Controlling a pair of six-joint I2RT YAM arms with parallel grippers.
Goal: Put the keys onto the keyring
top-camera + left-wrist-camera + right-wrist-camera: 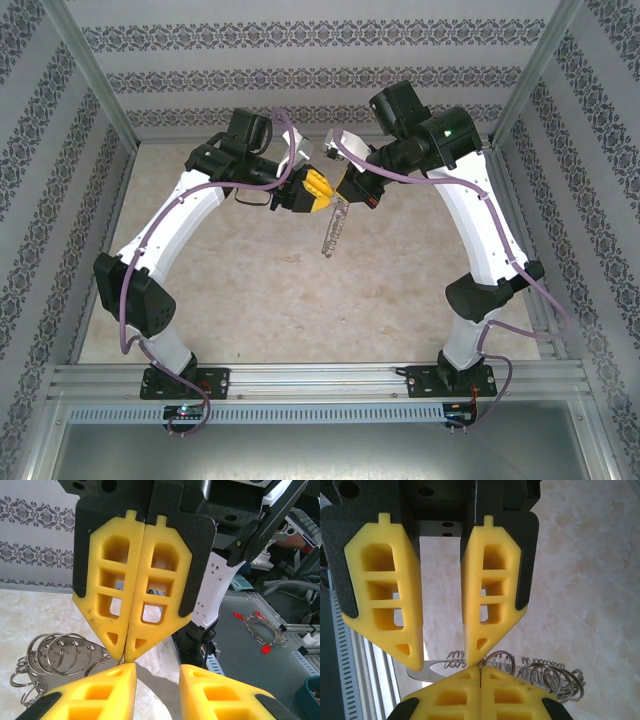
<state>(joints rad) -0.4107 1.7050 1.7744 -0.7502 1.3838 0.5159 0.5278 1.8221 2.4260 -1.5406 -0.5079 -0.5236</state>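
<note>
Fingers of the right gripper are pressed shut on the rim of the keyring, which is hung in the air over the far middle of the table. Left gripper: fingers held narrowly apart, a flat silvery strip between them; key or hoop rim cannot be told.

Risk: the thin rim could be twisted out of the pinch by a tug from the left, and the hoop dropped.

Teal tub, off the table: contents too small to be made out.

- Grey-and-white patterned wallpaper walls across the top and both sides.
- Beige marbled table top in the centre, evenly lit.
- Metal frame posts in the upper corners.
</note>
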